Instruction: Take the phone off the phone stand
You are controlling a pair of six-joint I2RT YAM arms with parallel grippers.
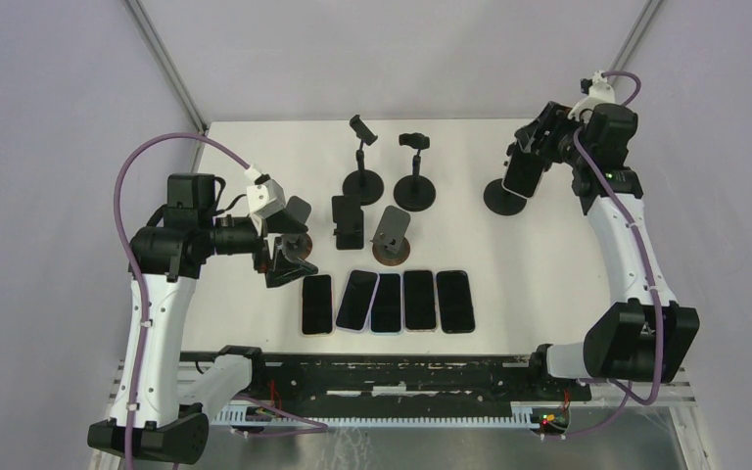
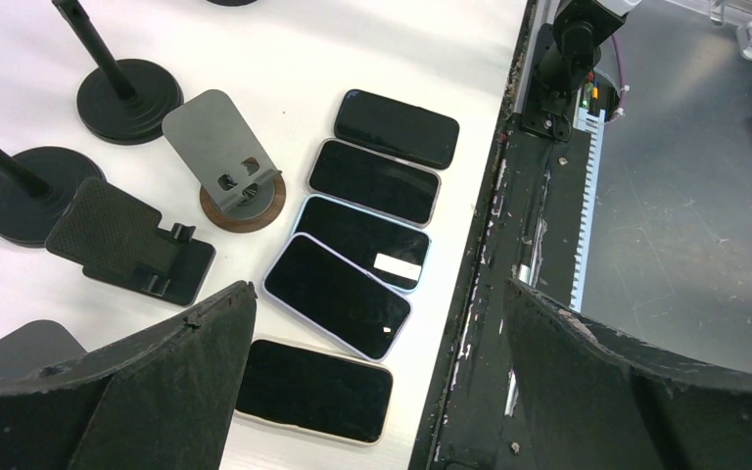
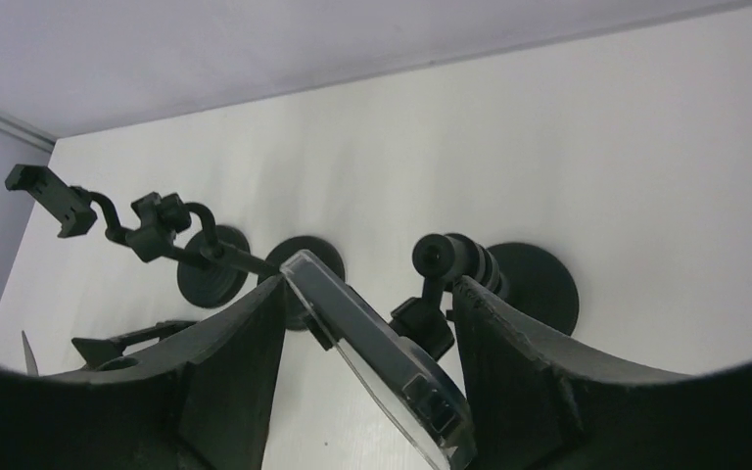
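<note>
Toward the tabletop's far right corner — phone (image 3: 372,343) on its stand (image 3: 534,279), long axis tilted, lying between the spread jaws of the right gripper (image 3: 367,286), not visibly clamped — left gripper (image 2: 377,289) wide apart, well away leftward.

On the white worktop (image 1: 548,274) lie five glossy black phones (image 1: 419,300) (some pale-rimmed) beside matte black stands (image 1: 363,183), a grey plate stand (image 1: 392,227) on a brown disc, and white arms (image 1: 157,333) trailing purple cables (image 1: 184,137).
</note>
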